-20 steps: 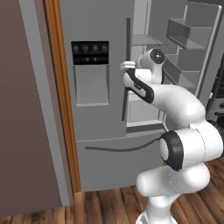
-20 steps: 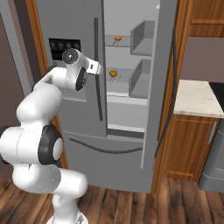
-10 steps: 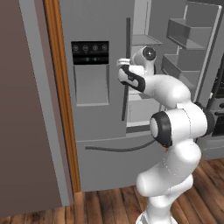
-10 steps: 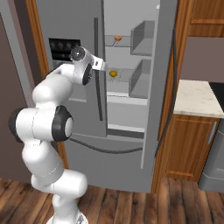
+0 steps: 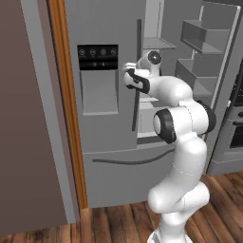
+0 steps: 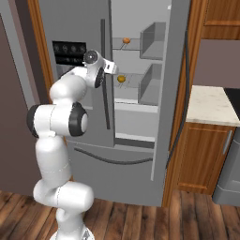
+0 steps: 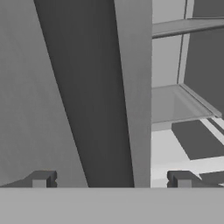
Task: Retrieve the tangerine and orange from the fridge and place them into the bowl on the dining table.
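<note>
Jaws (image 7: 111, 179) spread wide and empty at the fridge (image 6: 140, 117) door edge; the two fruits, probably the orange (image 6: 121, 79) and tangerine (image 6: 126, 41), sit on shelves at about two o'clock beyond them.

My two base cameras look forward from behind me at the fridge (image 5: 109, 118) (left and right sides); my hand camera faces its door edge closely.

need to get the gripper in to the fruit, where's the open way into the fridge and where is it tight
The right half of the fridge stands open. The upper fruit and lower fruit each have bare shelf towards the grey bins. It is tight at the left: the open gripper faces the closed door's edge and dark handle.
</note>
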